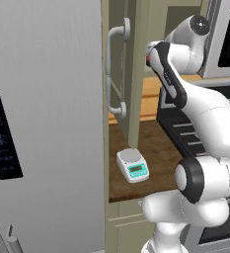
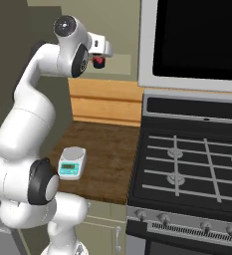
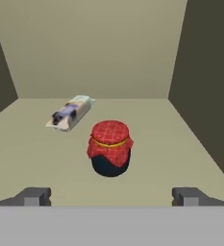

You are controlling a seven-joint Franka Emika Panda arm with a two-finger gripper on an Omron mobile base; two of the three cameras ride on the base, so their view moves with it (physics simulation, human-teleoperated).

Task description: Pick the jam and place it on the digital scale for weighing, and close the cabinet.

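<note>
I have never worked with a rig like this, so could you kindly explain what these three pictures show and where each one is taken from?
A white robot arm stands in a simulated kitchen. Two pictures come from cameras behind it, left and right; the third looks out from its hand. The hand reaches into the open cabinet. The gripper has its jaws spread wide and holds nothing. Ahead, on the cabinet shelf, stands the jam, with a small packet lying behind it. On the wooden counter below sits the digital scale, beside a stove.
</note>
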